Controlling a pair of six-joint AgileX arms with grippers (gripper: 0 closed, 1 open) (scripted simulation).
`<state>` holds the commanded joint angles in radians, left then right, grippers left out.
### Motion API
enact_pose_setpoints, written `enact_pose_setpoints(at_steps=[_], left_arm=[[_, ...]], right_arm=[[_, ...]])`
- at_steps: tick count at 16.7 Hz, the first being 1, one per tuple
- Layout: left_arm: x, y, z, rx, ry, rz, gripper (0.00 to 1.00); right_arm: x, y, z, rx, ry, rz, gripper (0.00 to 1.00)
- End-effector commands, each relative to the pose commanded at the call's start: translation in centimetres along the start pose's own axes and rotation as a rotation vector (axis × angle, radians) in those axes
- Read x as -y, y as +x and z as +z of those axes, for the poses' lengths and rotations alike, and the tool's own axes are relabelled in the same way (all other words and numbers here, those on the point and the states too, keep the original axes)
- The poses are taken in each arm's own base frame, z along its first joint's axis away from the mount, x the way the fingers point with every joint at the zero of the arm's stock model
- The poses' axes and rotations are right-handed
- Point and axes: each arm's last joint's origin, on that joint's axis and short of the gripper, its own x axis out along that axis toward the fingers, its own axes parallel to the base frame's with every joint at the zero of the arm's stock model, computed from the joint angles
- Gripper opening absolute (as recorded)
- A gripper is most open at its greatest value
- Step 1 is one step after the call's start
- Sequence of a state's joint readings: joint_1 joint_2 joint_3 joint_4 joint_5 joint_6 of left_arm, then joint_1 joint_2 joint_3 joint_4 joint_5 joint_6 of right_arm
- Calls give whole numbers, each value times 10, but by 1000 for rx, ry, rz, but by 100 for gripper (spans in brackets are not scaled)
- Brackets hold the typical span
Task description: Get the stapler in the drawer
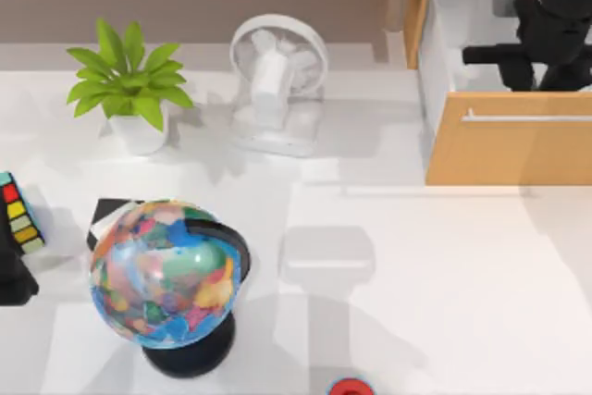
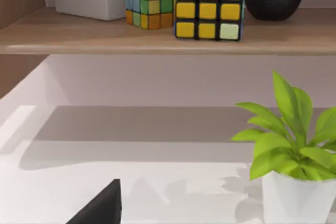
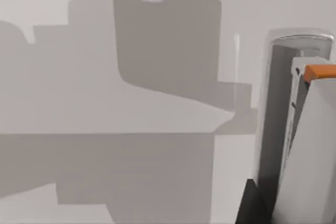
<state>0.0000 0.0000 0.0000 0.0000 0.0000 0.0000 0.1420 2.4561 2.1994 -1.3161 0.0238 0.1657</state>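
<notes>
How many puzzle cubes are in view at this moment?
3. Two puzzle cubes sit side by side on the brown shelf: one, another. A third is at the table's left edge. Others may be hidden.

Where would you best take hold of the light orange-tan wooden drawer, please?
At the thin silver bar handle on the front panel of the drawer, approached from the front, jaws above and below it: the bar runs horizontally and stands off the panel. The right gripper hangs over the drawer's white inside.
</notes>
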Motion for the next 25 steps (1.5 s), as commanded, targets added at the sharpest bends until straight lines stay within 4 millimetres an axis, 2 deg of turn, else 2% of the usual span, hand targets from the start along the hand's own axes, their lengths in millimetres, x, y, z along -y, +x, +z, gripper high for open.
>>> enact_pose_setpoints(at_steps=[10,23,25], left_arm=[[0,0,0,0,0,0,100],[0,0,0,0,0,0,100],[0,0,0,0,0,0,100]], right_arm=[[0,10,0,0,0,0,0],[0,10,0,0,0,0,98],[0,10,0,0,0,0,100]])
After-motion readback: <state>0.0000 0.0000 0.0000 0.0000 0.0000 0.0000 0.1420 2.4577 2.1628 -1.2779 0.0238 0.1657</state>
